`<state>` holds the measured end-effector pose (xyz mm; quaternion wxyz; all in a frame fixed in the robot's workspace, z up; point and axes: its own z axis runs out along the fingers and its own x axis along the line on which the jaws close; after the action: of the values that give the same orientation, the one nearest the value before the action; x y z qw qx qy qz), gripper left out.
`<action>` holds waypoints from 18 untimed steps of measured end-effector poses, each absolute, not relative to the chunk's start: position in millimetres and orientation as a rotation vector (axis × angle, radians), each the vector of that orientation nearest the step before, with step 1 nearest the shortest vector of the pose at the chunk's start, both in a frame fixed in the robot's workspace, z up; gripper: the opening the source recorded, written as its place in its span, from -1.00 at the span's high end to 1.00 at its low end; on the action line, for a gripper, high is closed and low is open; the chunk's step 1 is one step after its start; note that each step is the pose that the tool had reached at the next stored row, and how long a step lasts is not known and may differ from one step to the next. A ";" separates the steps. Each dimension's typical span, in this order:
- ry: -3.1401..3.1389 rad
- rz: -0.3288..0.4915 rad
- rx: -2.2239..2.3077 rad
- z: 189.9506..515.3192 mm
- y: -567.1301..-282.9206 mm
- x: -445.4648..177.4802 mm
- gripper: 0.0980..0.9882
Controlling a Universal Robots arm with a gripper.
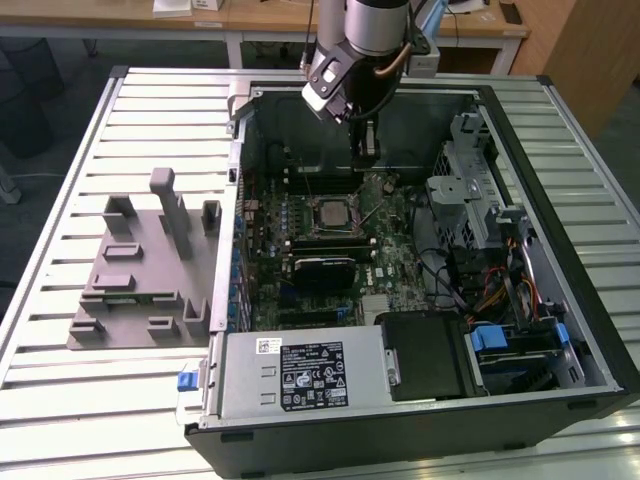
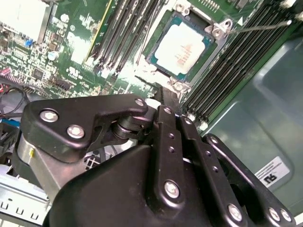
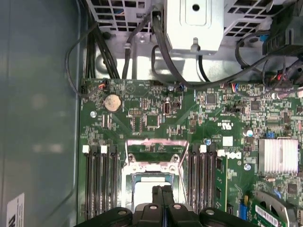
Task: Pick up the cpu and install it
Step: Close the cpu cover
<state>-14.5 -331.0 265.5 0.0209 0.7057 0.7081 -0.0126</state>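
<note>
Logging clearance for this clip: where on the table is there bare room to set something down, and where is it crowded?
Bare table slats between the grey fixture and the near edge, and beyond the fixture's far side. Inside the case it is crowded: cables, and the pincer near the cpu.

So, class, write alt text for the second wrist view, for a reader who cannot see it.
A silvery square chip sits in its socket on a green circuit board, with rows of black memory slots on either side. In the foreground the black gripper, shut and holding nothing, points towards the socket.
</note>
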 end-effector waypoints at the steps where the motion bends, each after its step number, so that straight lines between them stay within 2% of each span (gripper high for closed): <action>1: 2.195 -0.039 2.188 265.5 -331.0 -12.9 0.98; 18: 2.195 -0.039 2.188 265.5 -331.0 15.2 0.98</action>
<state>15.2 -331.0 265.5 0.0208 0.7057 0.7081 -0.0126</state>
